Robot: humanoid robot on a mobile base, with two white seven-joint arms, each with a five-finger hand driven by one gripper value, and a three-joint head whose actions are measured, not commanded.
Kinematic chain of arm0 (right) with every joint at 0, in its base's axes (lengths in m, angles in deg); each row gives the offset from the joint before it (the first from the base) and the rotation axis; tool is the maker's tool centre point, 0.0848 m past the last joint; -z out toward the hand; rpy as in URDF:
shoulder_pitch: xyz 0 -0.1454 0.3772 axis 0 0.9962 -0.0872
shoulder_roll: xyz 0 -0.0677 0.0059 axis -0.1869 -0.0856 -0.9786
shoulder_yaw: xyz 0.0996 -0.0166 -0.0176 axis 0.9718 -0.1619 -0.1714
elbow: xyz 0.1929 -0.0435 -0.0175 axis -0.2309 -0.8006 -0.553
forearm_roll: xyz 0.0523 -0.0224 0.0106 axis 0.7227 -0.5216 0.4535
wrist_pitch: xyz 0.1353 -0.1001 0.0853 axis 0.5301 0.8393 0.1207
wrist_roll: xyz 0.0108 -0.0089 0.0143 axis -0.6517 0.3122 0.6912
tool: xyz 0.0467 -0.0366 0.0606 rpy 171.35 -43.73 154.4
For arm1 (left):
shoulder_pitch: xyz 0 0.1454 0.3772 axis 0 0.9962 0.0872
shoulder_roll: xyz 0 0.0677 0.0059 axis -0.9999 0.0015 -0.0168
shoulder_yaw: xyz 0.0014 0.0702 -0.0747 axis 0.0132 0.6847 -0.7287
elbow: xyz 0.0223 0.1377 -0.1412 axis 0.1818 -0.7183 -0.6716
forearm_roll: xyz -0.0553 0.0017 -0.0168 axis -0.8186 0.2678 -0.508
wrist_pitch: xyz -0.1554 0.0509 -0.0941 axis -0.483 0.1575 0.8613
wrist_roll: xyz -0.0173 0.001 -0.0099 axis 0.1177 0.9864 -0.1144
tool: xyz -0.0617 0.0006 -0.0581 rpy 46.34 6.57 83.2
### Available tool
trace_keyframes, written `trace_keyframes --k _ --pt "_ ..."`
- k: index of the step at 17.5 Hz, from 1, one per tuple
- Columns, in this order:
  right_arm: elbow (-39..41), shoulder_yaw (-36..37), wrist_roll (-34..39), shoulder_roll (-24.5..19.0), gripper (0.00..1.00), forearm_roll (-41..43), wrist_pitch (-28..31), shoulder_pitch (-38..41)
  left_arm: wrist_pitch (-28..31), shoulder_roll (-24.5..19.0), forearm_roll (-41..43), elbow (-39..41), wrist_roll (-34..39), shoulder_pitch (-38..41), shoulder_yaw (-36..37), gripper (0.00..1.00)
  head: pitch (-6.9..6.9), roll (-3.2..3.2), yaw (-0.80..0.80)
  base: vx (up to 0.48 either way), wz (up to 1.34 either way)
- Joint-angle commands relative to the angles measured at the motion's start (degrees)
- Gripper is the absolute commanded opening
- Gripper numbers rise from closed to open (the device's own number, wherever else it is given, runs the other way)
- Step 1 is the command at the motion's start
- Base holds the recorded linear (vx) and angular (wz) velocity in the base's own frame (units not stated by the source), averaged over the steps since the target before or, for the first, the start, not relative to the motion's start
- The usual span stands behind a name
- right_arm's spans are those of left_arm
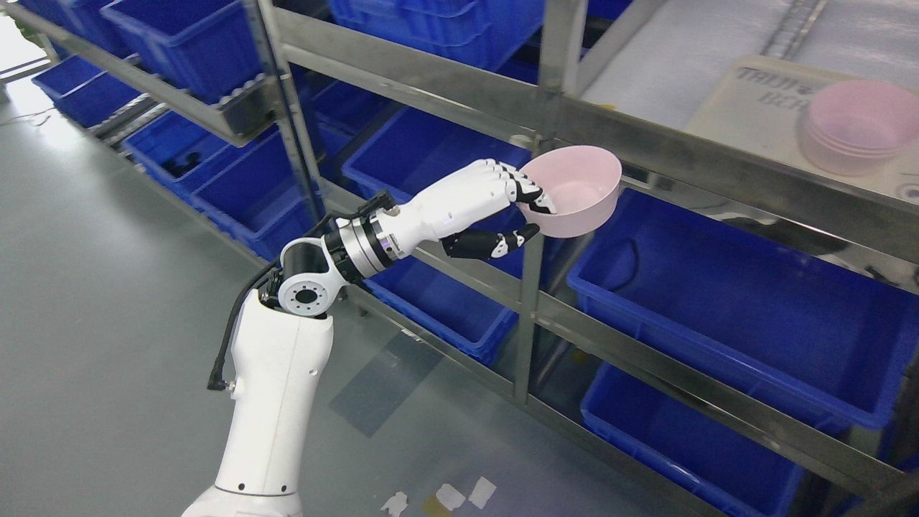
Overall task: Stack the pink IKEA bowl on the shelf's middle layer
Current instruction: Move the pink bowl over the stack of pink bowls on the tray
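The left arm (276, 402) rises from the bottom edge left of the middle, bends at the wrist and reaches right toward the shelf. Its left hand (495, 208) is clamped on one pink bowl (574, 190): the upper fingers (528, 190) hook over the near rim into the bowl, the thumb presses under its wall. The bowl is held in the air, tilted with its mouth facing up and toward the camera, just in front of the metal edge of the shelf (646, 154), beside an upright post.

Below and behind the hand, blue bins (732, 301) sit on the lower shelf levels; the ones whose insides show hold nothing that can be made out, except a black cable in the bin to the right of the hand.

Farther back, on the shelf's middle layer to the right, a pale tray (747, 108) carries a stack of pink bowls (858, 126), upright and nested; about three rims show, though the exact count is blurred. The held bowl is well apart from that stack.
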Motion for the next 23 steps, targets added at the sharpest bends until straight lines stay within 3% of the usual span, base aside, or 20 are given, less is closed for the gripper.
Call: trace_keyframes --k 1,7,14,18,23 --pt "1.0 0.0 0.0 1.0 1.00 0.0 0.0 0.9 0.0 -1.0 0.2 0.4 0.3 -11.0 4.4 0.02 0.00 0.00 0.00 0.072 -0.90" --pt "1.0 0.0 0.0 1.0 1.00 0.0 0.0 0.9 0.0 -2.3 7.1 -10.9 -0.3 -24.2 1.9 0.02 0.00 0.00 0.00 0.064 -0.88" --pt "1.0 0.0 0.0 1.0 1.00 0.0 0.0 0.9 5.5 -10.6 13.1 -11.8 -4.4 -24.2 2.4 0.03 0.00 0.00 0.00 0.063 -0.41" --pt "1.0 0.0 0.0 1.0 1.00 0.0 0.0 0.9 5.4 -9.8 13.1 -13.4 -4.4 -24.4 2.7 0.03 -0.02 0.00 0.00 0.011 -0.05" --pt "1.0 0.0 0.0 1.0 1.00 0.0 0.0 0.9 5.4 -5.2 13.8 -18.9 -3.7 -25.2 5.0 0.03 -0.02 0.00 0.00 -0.010 0.04"
